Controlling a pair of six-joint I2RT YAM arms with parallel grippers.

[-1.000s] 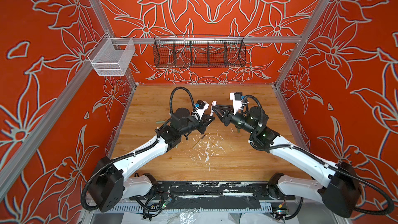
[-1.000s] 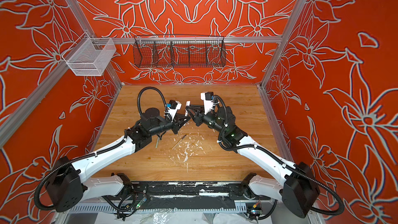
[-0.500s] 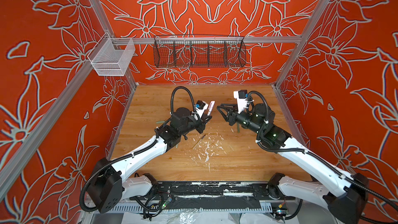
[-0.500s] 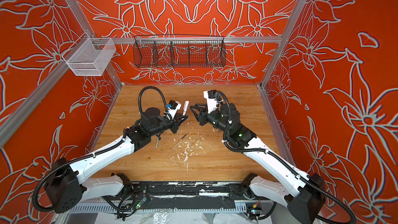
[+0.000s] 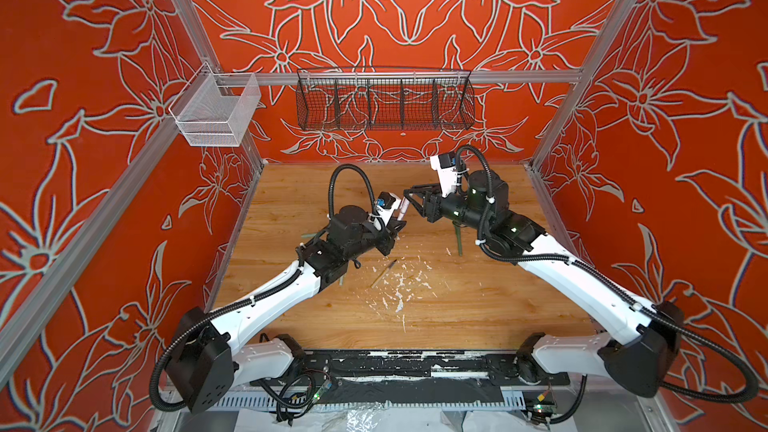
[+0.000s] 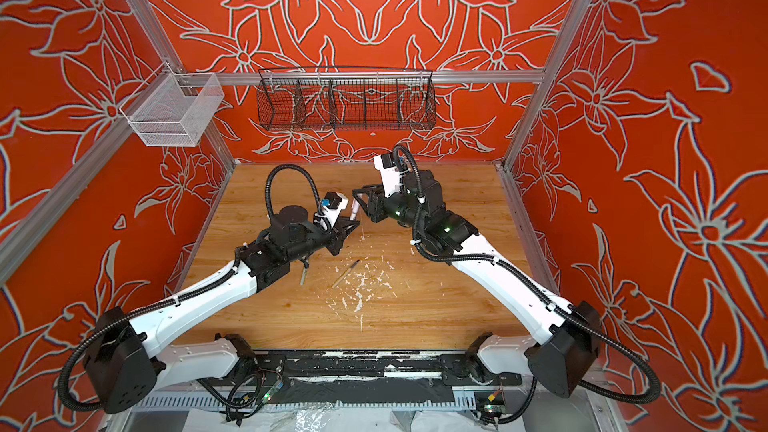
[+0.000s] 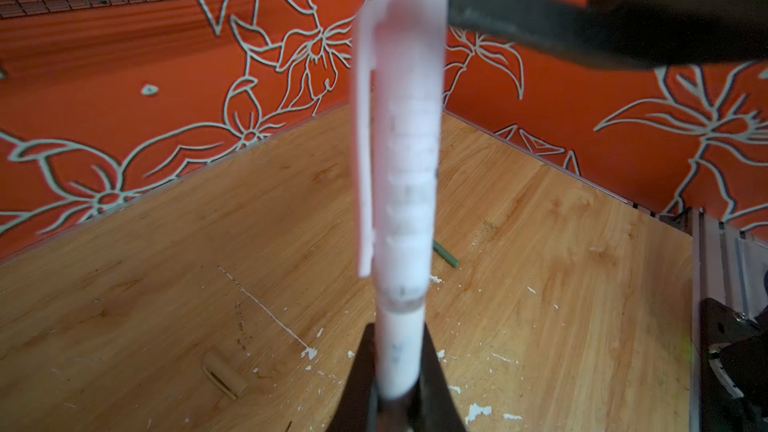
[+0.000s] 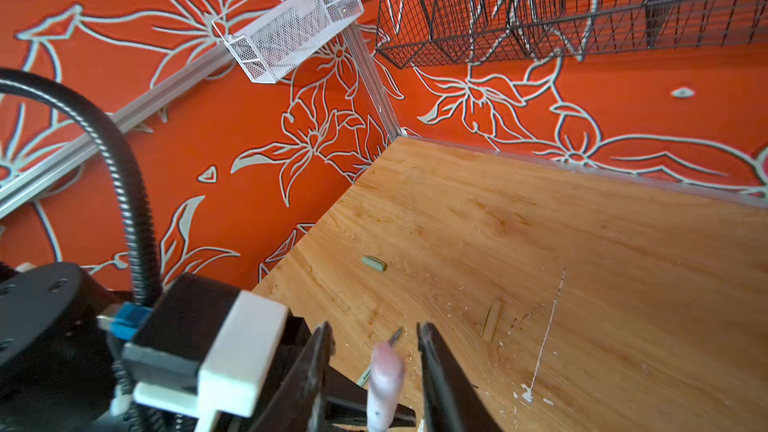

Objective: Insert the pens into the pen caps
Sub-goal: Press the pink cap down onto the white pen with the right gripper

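My left gripper (image 7: 401, 392) is shut on the lower barrel of the pink pen (image 7: 399, 342), which stands up out of it above the table. The pink cap (image 7: 401, 126) sits over the pen's upper end. In both top views the capped pink pen (image 5: 402, 209) (image 6: 354, 209) pokes up from the left gripper (image 5: 397, 226) (image 6: 352, 224). My right gripper (image 8: 374, 351) is open, its fingers on either side of the capped end without touching it. The tan pen (image 5: 383, 273) and dark green pen (image 5: 459, 241) lie on the wood. A tan cap (image 8: 491, 320) and a pale green cap (image 8: 373, 263) lie loose.
White paint flecks (image 5: 399, 284) scatter the wooden floor near the front middle. Another pen (image 6: 304, 275) lies partly under the left arm. A black wire basket (image 5: 384, 103) hangs on the back wall, a white mesh basket (image 5: 214, 112) at the left corner.
A second ago the two grippers met at the pink pen. My right gripper has since drawn back and returned to the pen with its fingers apart; the left arm still holds the pen.
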